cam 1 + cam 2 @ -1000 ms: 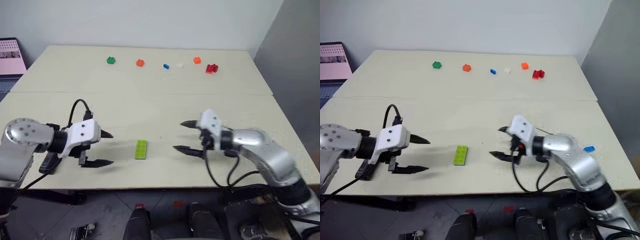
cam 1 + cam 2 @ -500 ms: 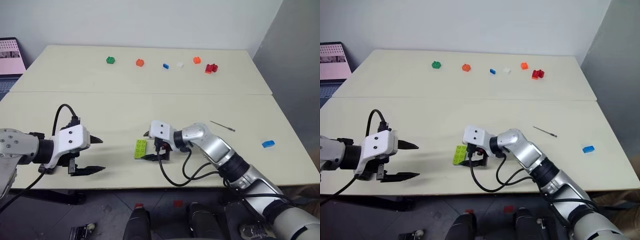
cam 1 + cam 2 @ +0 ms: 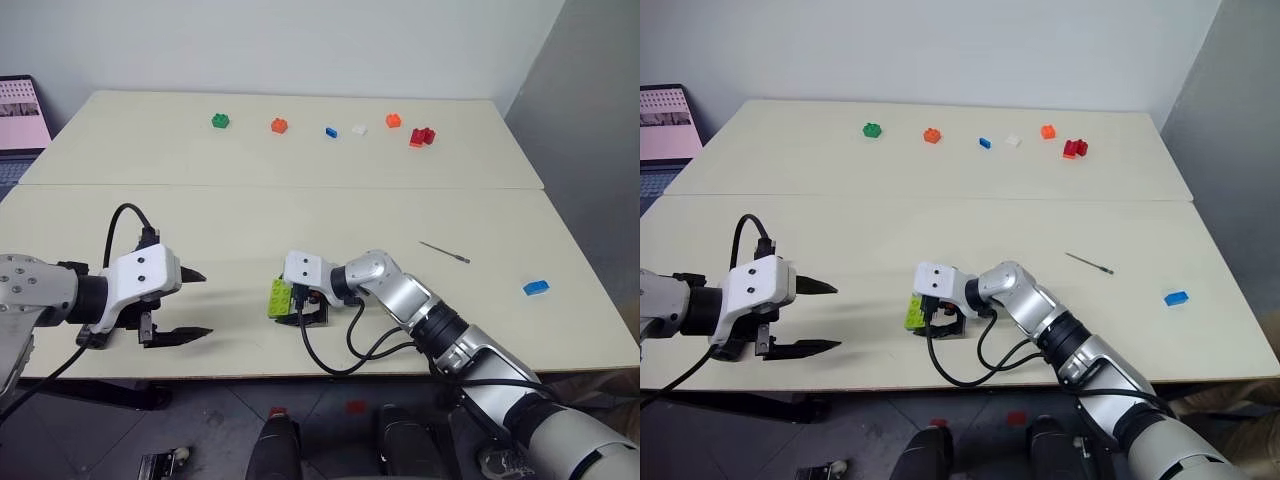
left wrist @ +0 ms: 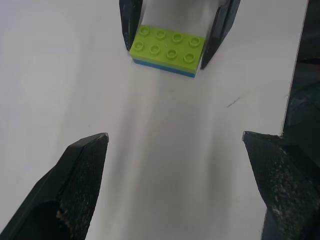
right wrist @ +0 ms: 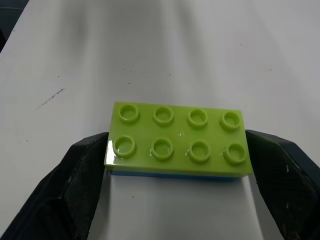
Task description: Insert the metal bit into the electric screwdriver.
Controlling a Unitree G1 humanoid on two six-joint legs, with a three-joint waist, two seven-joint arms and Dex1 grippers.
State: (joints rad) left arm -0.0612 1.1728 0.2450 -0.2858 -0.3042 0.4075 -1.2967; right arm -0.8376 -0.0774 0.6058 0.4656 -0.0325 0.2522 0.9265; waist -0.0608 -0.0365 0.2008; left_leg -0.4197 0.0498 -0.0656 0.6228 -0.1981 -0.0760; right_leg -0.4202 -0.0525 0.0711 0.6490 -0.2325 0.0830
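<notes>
We have the pale desk (image 3: 300, 210) before us, and our right gripper (image 3: 296, 303) is reached across low to the green brick (image 3: 280, 297) near the front edge. Its fingers (image 5: 80, 185) stand wide, one at each short end of the brick, close against it, but we cannot tell whether they press it. Our left gripper (image 3: 190, 302) hangs over bare desk well to the left, fingers spread wide and holding nothing.

The metal bit (image 3: 444, 251) lies flat on the desk, well apart to the right of the brick, untouched. We see no electric screwdriver on the desk.

We judge the insertion not yet begun: the step in hand concerns the brick. Next we need to close on the green brick and lift it.
</notes>
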